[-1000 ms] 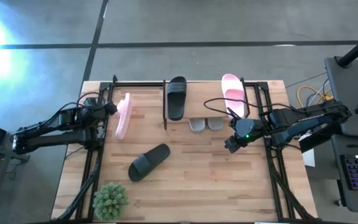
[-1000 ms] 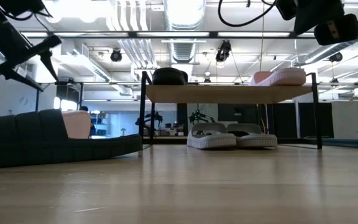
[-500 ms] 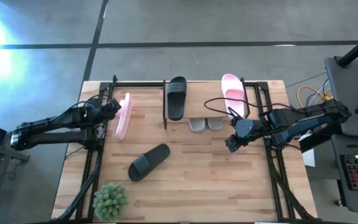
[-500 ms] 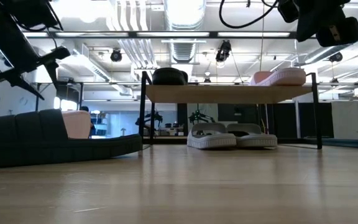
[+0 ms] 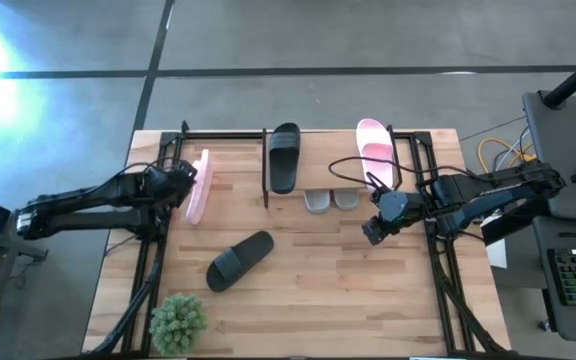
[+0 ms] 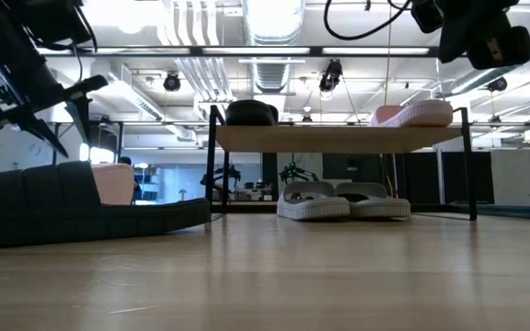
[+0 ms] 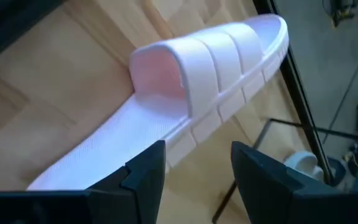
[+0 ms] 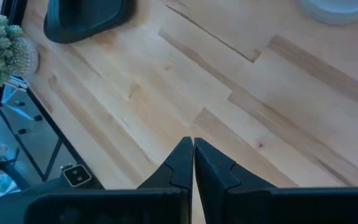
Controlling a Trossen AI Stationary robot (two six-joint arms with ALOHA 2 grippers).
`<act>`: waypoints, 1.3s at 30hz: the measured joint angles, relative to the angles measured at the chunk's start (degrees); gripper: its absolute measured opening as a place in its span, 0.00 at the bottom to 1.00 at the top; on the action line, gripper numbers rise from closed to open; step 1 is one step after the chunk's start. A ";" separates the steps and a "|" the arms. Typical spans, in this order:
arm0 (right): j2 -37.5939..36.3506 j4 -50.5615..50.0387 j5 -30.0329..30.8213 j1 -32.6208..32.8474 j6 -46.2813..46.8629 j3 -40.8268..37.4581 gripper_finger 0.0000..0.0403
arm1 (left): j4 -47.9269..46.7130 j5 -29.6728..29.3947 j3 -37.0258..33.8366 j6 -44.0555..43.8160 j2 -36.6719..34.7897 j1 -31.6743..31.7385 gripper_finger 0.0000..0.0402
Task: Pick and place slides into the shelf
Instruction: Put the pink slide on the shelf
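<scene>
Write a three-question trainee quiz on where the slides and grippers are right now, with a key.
1. True or false: the left gripper is open and close to the pink slide lying on the table.
2. Which slides sit on the shelf's lower tier?
A. the black pair
B. the light grey pair
C. the pink pair
3. Fill in: the black slide not yet on the shelf lies near the small green ____.

Key:
1. True.
2. B.
3. Plant.

The right gripper is shut and holds nothing, above bare table in front of the shelf.
</scene>
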 joint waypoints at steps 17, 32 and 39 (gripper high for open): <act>0.00 -5.80 0.76 0.04 -0.96 -0.02 0.02 | 0.12 -1.81 -0.24 -7.76 9.58 -0.57 0.42; 0.00 -6.34 0.78 0.02 -3.08 -0.02 0.02 | 1.94 -15.50 -3.07 -14.04 14.45 -0.33 0.42; 0.00 -7.95 0.74 0.02 -1.50 -0.02 0.02 | 19.73 -15.48 -6.45 -11.82 16.18 -0.20 0.42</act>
